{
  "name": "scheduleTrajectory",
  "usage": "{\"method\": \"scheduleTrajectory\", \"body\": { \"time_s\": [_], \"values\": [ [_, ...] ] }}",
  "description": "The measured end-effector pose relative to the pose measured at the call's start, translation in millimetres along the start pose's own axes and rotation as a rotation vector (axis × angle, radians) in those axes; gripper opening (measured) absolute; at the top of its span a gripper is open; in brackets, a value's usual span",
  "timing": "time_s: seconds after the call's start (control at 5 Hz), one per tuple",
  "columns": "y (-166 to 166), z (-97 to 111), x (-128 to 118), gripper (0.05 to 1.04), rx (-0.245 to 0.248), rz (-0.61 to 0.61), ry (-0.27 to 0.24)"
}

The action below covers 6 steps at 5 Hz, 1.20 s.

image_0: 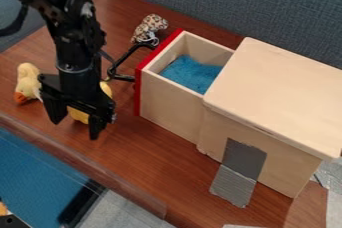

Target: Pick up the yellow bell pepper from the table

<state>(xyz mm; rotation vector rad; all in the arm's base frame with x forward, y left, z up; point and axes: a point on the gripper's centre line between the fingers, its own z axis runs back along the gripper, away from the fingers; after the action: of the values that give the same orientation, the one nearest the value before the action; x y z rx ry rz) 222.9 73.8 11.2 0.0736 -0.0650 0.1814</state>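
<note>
Black gripper hung, jaws apart, near a yellow toy, plush duck nearby, wooden drawer stood open.

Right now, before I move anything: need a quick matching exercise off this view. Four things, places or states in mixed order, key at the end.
Things
1. claw
2. spotted toy
3. blue material
4. grey tape

Places and states
A. on the tabletop, near the red front
B. inside the open drawer
C. runs from the side of the wooden box onto the tabletop
D. hangs with its fingers apart

Right pairs: 1-D, 2-A, 3-B, 4-C
</note>
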Motion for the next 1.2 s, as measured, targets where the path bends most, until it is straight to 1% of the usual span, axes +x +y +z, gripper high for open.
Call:
{"method": "scheduleTrajectory", "body": {
  "time_s": [0.2, 0.4, 0.8, 1.0, 1.2],
  "values": [
    [-1.2, 0.5, 1.0, 1.000, -0.004, 0.027, -0.002],
    [0.5, 4.8, 10.1, 1.000, 0.000, 0.030, -0.028],
    [22.7, 1.9, 32.6, 1.000, 0.041, 0.072, -0.054],
    [28.0, -7.2, 35.5, 1.000, 0.058, 0.068, -0.035],
    [30.3, -18.2, 37.8, 0.948, 0.075, 0.066, -0.027]
  ]
}}
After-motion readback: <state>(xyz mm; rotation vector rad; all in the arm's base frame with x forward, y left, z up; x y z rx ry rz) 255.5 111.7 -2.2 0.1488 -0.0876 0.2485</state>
